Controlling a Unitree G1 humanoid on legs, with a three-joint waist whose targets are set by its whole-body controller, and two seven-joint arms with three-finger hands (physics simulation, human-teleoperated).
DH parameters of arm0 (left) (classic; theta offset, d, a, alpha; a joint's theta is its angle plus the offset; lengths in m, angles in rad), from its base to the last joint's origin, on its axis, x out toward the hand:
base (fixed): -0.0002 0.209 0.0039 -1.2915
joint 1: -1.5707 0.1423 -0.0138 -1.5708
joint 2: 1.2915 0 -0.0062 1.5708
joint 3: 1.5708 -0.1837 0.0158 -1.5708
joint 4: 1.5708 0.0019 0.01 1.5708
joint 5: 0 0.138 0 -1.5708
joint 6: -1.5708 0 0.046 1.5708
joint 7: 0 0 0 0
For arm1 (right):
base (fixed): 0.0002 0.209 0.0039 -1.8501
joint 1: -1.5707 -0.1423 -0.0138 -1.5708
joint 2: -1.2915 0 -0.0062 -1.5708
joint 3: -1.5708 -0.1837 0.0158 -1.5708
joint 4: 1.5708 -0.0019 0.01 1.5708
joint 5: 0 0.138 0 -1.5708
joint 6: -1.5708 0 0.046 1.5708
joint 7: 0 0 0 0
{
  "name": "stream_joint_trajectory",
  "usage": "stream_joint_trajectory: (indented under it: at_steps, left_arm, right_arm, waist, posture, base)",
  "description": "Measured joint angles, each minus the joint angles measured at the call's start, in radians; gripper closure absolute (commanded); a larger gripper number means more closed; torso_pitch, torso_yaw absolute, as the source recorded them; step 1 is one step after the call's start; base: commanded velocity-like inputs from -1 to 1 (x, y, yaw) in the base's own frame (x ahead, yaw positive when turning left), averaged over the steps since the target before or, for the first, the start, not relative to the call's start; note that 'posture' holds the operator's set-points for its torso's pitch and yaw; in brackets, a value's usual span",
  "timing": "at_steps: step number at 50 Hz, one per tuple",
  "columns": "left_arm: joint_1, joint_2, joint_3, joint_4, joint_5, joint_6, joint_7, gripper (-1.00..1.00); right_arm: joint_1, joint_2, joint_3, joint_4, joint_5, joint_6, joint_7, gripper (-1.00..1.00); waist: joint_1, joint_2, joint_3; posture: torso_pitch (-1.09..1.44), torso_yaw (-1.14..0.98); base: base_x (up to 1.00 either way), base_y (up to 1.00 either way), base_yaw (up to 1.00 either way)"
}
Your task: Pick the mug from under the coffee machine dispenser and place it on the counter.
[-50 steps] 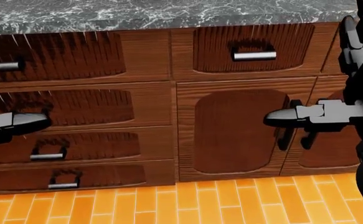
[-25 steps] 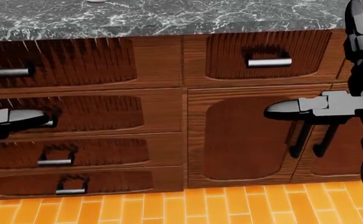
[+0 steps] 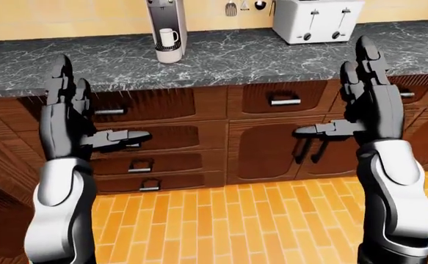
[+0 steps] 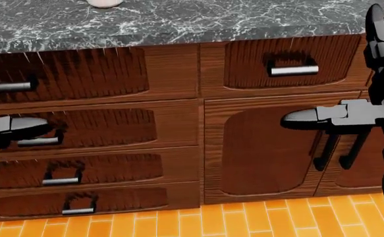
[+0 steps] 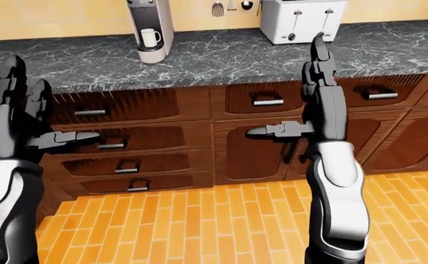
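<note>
Both arms are raised with forearms upright. The left robot hand (image 3: 67,118) points its fingers to 12 o'clock, thumb toward 3 o'clock, spread and empty. The right robot hand (image 3: 368,96) mirrors it, thumb toward 9 o'clock.

Grey marble counter (image 3: 228,58) — wood cabinets (image 3: 199,137), orange floor (image 3: 221,225)

Each forearm is a smooth, rounded, glossy white shell. Above it sit the blocky dark grey left robot hand (image 3: 70,118) and right robot hand (image 3: 368,102), each with three segmented fingers showing lighter grey jointed panels.
</note>
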Motion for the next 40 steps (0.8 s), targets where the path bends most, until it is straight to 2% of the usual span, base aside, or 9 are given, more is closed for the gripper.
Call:
stream_joint_trajectory:
  at_steps: [6,13,20,24,26,31,36,39,40]
  left_arm:
    - [0.015,0.0,0.016,0.021,0.007,0.013,0.009,-1.0]
    - [0.004,0.004,0.013,0.002,0.003,0.007,0.007,-1.0]
    - [0.006,-0.005,-0.008,0.006,-0.009,0.027,0.0,-1.0]
    - [0.0,-0.001,0.003,-0.011,-0.008,0.018,0.004,-1.0]
    - [-0.002,0.002,0.004,-0.013,-0.008,0.014,0.005,-1.0]
    - [0.011,0.005,0.022,0.004,-0.004,0.029,0.014,-1.0]
    - [0.004,0.007,0.016,-0.008,-0.005,0.025,0.013,-1.0]
    - [0.0,0.009,0.017,-0.011,-0.005,0.02,0.012,-1.0]
    - [0.0,0.002,0.013,-0.011,-0.005,0.017,0.011,-1.0]
  right_arm:
    - [0.01,0.01,0.023,0.013,0.009,0.014,0.011,-1.0]
    - [-0.004,0.004,0.011,-0.015,0.005,0.0,0.005,-1.0]
    - [0.003,-0.001,-0.004,0.004,0.0,0.022,-0.004,-1.0]
    - [-0.003,-0.004,-0.002,-0.011,0.001,0.013,-0.002,-1.0]
    - [-0.009,-0.005,0.0,-0.013,0.002,0.013,-0.001,-1.0]
    - [0.003,0.007,0.026,-0.002,0.009,0.025,0.009,-1.0]
    - [-0.008,0.002,0.01,-0.021,0.007,0.023,0.005,-1.0]
    - [-0.012,0.0,0.01,-0.031,0.007,0.015,0.004,-1.0]
    - [-0.011,-0.004,0.006,-0.029,0.007,0.013,0.004,-1.0]
  waist:
    - [0.021,-0.029,0.003]
    - [0.023,-0.126,0.0]
    - [0.004,-0.099,0.004]
    - [0.002,-0.044,0.013]
    - [0.001,0.001,0.003]
    - [0.021,-0.021,0.006]
    - [0.019,-0.078,0.006]
    - [0.021,-0.13,0.0]
    - [0.013,-0.123,-0.001]
  posture:
    - [0.0,0.0]
    - [0.0,0.0]
    - [0.0,0.0]
    - [0.0,0.0]
    - [0.0,0.0]
    - [0.0,0.0]
    - [0.0,0.0]
    - [0.0,0.0]
    - [0.0,0.0]
  base:
    - [0.09,0.09,0.0]
    - [0.09,0.09,0.0]
    - [0.09,0.09,0.0]
    - [0.09,0.09,0.0]
    - [0.09,0.1,0.0]
    - [0.09,0.09,0.0]
    - [0.09,0.08,0.0]
    - [0.09,0.09,0.0]
    - [0.09,0.09,0.0]
